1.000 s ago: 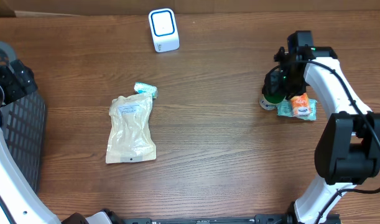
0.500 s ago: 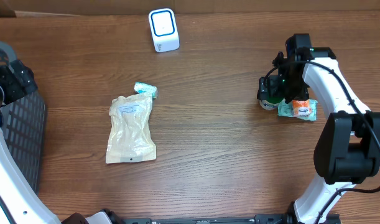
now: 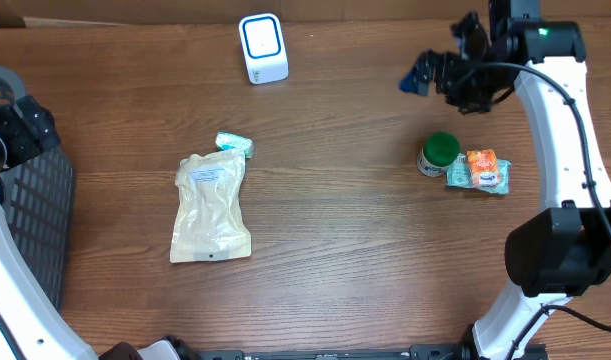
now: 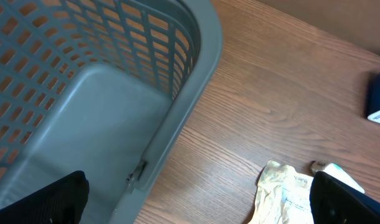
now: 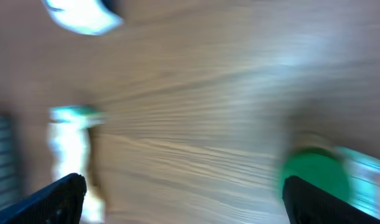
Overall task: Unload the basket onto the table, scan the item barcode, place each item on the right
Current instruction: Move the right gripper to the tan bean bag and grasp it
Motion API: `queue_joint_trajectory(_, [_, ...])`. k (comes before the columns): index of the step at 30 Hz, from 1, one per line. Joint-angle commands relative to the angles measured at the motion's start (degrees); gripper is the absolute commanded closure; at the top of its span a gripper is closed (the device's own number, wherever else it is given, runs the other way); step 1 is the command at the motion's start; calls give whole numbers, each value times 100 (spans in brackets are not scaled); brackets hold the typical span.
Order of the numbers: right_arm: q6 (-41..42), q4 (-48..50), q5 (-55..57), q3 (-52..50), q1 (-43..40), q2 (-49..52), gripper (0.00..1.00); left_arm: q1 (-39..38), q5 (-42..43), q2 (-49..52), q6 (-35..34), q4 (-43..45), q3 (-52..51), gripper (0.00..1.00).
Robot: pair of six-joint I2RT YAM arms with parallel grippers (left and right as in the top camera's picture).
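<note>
The white and blue barcode scanner (image 3: 262, 47) stands at the table's far edge and shows as a blur (image 5: 81, 12) in the right wrist view. A green-capped jar (image 3: 439, 153) (image 5: 314, 177) stands beside an orange and teal packet (image 3: 481, 171) on the right. My right gripper (image 3: 427, 76) (image 5: 190, 202) hangs open and empty above and behind the jar, apart from it. A beige pouch (image 3: 211, 207) (image 4: 286, 193) lies left of centre with a small teal packet (image 3: 234, 144) at its top. My left gripper (image 3: 23, 130) (image 4: 196, 205) is open and empty over the basket's edge.
A grey plastic basket (image 3: 25, 230) (image 4: 177, 93) sits at the left edge of the wooden table (image 3: 335, 230). The right wrist view is blurred by motion.
My right gripper opened, let go of the green-capped jar next to the orange packet, and rose away toward the far side. The left arm has not moved.
</note>
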Motion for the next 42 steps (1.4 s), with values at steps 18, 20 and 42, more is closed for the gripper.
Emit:
queue_joint_trajectory(18, [1397, 2258, -400, -1093, 3112, 662, 12, -2, -20, -11, 70, 22, 122, 1])
queue_joint_trajectory(20, [1438, 2439, -400, -1093, 3399, 874, 16, -2, -20, -11, 70, 22, 122, 0])
queue_joint_trajectory(42, [2118, 3495, 466, -1097, 4699, 2243, 32, -2, -20, -11, 70, 22, 122, 0])
